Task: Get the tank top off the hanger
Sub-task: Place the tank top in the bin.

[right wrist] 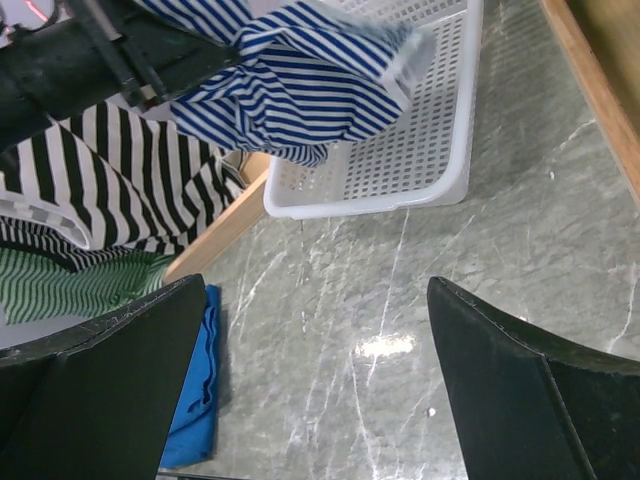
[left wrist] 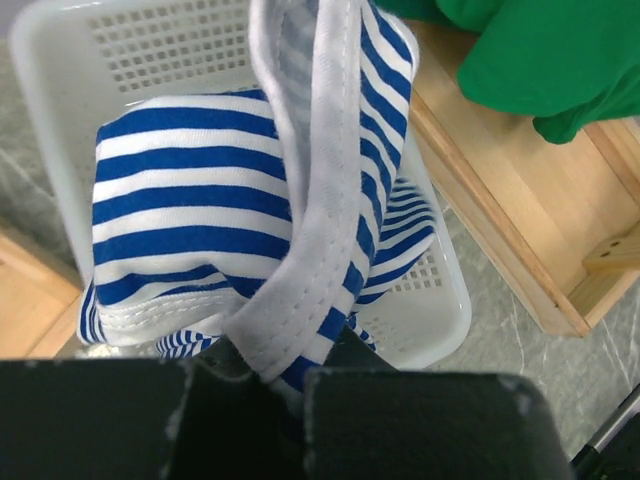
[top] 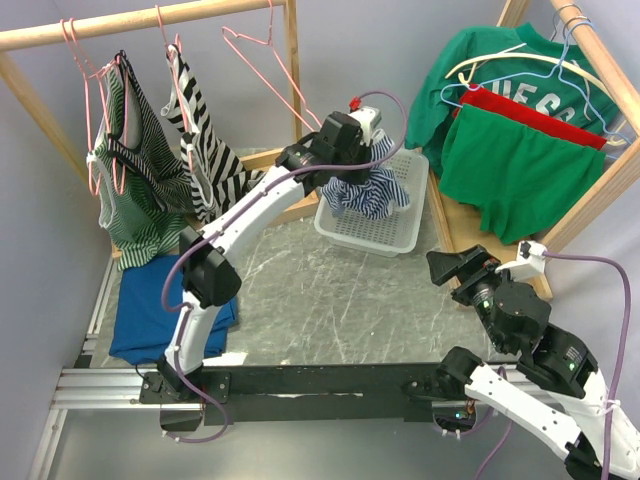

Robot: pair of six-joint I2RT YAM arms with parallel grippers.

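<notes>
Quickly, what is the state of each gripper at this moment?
Left gripper: shut on the blue-and-white striped tank top.
Right gripper: open, holding nothing.

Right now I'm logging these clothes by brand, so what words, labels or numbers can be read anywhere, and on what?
"UES": pale letters across the green sweatshirt hanging on the right rack. The start of the word is hidden and the letter after these is too unclear to read.
No text shows on the blue-striped tank top or the basket.
</notes>
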